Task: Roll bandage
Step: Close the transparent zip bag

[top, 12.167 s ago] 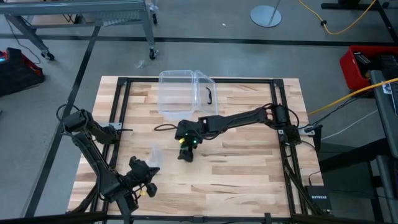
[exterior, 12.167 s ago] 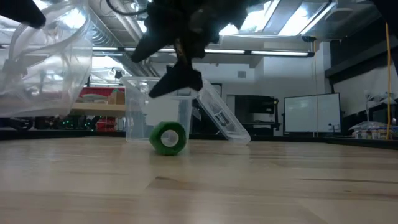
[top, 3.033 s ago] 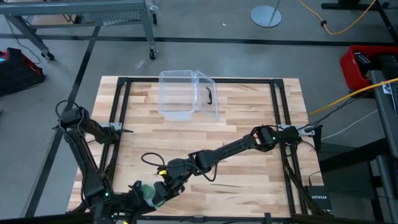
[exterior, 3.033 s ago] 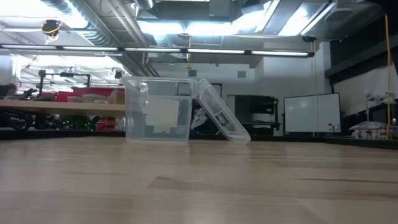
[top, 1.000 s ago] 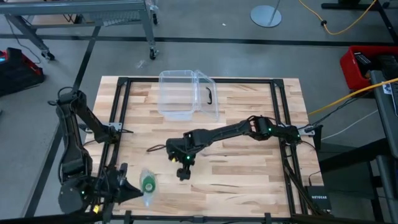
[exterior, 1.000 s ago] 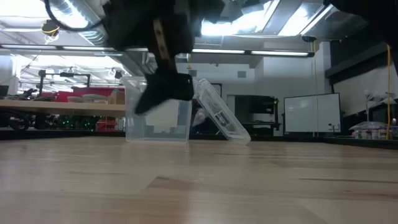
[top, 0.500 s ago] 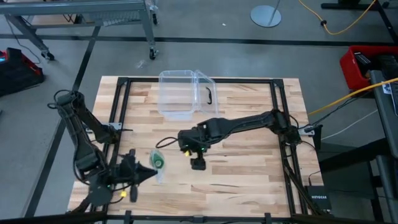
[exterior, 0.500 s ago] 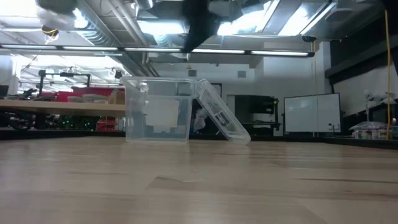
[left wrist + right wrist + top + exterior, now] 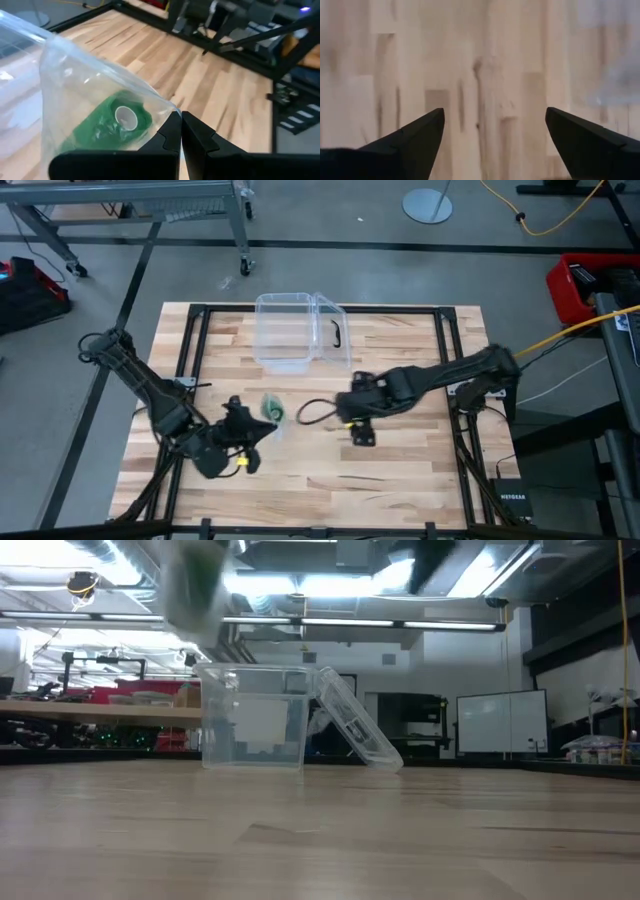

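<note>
The left jaws (image 9: 181, 131) are pinched together on a clear wrapper (image 9: 75, 80) with the bandage (image 9: 112, 125) loose inside, held above the desk (image 9: 400, 470) left of its middle; the right jaws (image 9: 490, 135) stand apart and empty over bare wood near the middle. I judge the roll could slide out or the thin film slip, since nothing grips the bandage itself. The low view shows only a blur of it, and whether the wrapper's mouth is open is unclear.

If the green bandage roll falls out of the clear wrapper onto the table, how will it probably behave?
The bandage is wound into a stubby cylinder around a pale core, so it would probably roll if it lands on its side. It looks like soft cloth, so breakage seems unlikely. The wrapper, pinched by the shut left claw, looks thin and floppy.
</note>
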You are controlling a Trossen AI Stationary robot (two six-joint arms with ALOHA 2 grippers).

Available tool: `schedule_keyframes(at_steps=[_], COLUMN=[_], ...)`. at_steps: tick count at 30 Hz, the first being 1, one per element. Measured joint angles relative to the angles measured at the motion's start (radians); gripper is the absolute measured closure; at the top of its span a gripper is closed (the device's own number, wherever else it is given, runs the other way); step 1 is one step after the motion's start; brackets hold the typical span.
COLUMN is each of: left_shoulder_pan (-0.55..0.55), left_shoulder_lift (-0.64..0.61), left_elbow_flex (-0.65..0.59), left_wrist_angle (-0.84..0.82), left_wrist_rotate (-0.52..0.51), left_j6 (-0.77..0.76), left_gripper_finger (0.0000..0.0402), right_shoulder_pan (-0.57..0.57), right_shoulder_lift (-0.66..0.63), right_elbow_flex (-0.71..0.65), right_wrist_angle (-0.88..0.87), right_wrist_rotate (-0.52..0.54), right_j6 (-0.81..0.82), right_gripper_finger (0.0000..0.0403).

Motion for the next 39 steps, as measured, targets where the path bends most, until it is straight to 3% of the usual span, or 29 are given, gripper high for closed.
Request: schedule_keyframes(at_steps=[4,10,17,20,23,27,30,34,39], left_shoulder_pan=[0.058,0.147,0.263,0.289,0.289,0.288,0.278,0.271,0.254], left_shoulder_lift=[0.027,0.032,0.061,0.113,0.159,0.210,0.235,0.271,0.296], left_elbow_flex=[-0.081,-0.360,-0.619,-0.644,-0.640,-0.604,-0.591,-0.576,-0.565], left_wrist_angle=[0.150,0.711,1.316,1.497,1.606,1.636,1.634,1.671,1.678], left_wrist_rotate=[0.053,0.167,0.332,0.378,0.394,0.401,0.457,0.484,0.624], left_j6=[0.031,0.161,0.111,0.003,0.093,0.037,0.185,0.080,0.152], left_gripper_finger=[0.0401,0.0401,0.0401,0.0401,0.0401,0.0401,0.0401,0.0401,0.0401], right_shoulder_pan=[0.027,0.068,0.106,0.104,0.103,0.103,0.103,0.103,0.103], right_shoulder_lift=[-0.218,-0.514,-0.647,-0.634,-0.610,-0.584,-0.569,-0.563,-0.563], right_elbow_flex=[-0.310,-0.730,-1.037,-1.092,-1.107,-1.107,-1.107,-1.106,-1.106], right_wrist_angle=[0.183,0.563,0.878,0.952,0.973,1.003,1.024,1.045,1.048], right_wrist_rotate=[0.028,0.027,0.019,0.018,0.023,0.084,0.154,0.237,0.265], right_j6=[0.086,0.142,0.207,0.270,0.291,0.289,0.292,0.291,0.287], right_gripper_finger=[0.0049,0.0049,0.0049,0.0049,0.0049,0.0049,0.0049,0.0049,0.0049])
